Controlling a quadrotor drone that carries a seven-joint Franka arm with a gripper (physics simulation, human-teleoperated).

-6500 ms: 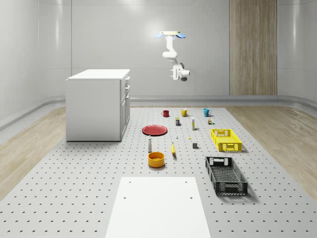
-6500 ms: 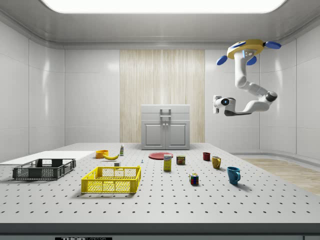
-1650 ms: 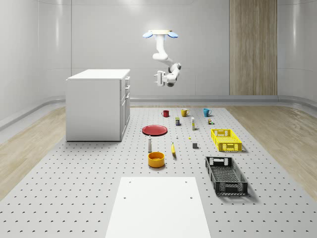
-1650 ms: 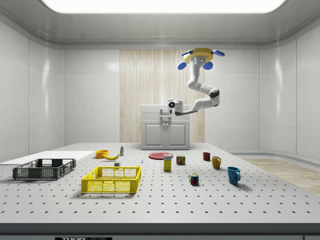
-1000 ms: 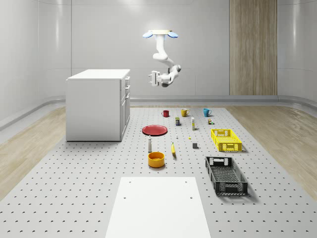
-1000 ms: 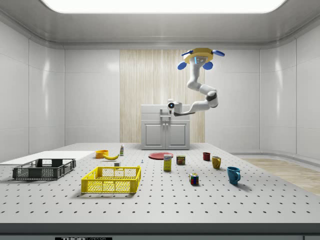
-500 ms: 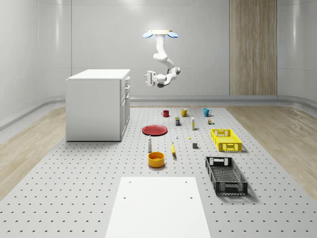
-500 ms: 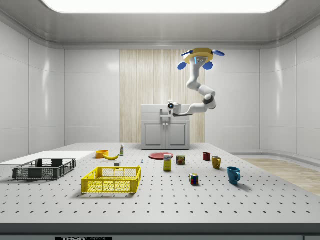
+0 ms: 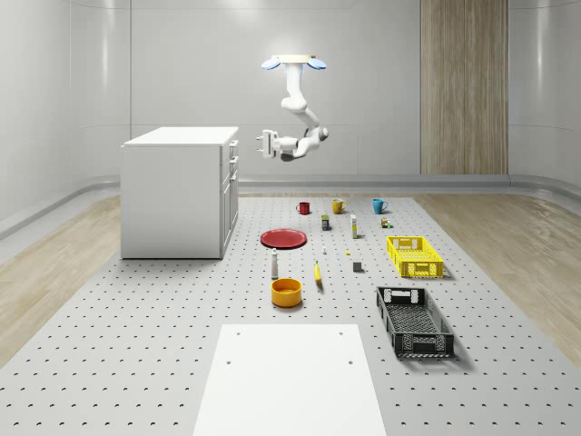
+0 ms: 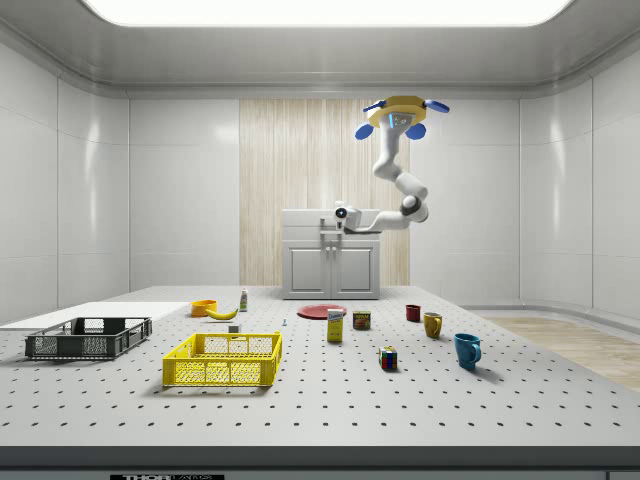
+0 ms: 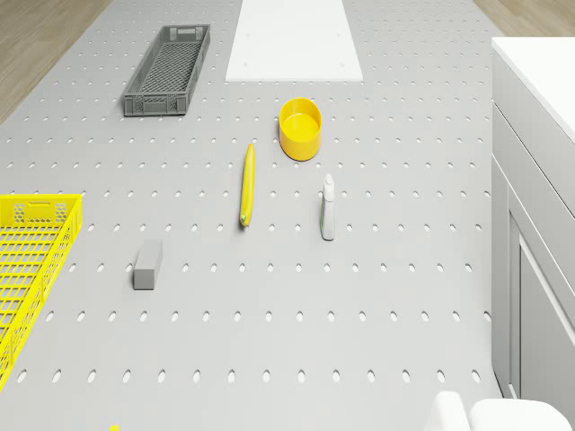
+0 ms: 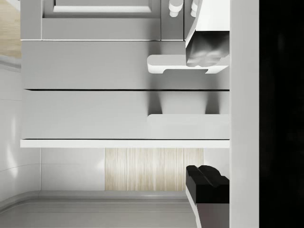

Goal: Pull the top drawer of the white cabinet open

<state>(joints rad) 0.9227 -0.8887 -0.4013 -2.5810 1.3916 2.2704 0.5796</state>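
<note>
Counts:
- 1 drone [image 9: 295, 62]
- 1 white cabinet [image 9: 172, 200], far left
- 3 mugs in the far row: red mug [image 9: 303, 208], yellow mug [image 9: 338, 206], blue mug [image 9: 379, 206]
- 2 crates on the right: yellow crate [image 9: 417, 270], black crate [image 9: 425, 345]
- 1 red plate [image 9: 284, 238]
- 1 orange bowl [image 9: 286, 292]
- 1 banana [image 9: 318, 272]
- 1 bottle [image 9: 274, 264]
- 1 gray block [image 9: 358, 266]
- 1 colored cube [image 9: 386, 222]
- 1 can [image 10: 362, 320]
- 1 yellow box [image 10: 335, 326]
- 1 white panel [image 9: 289, 377], nearest

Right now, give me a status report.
Drone hovering beside white cabinet. Tool open, level with top drawer, short of its handle. Drawer shut. Path clear.
</note>
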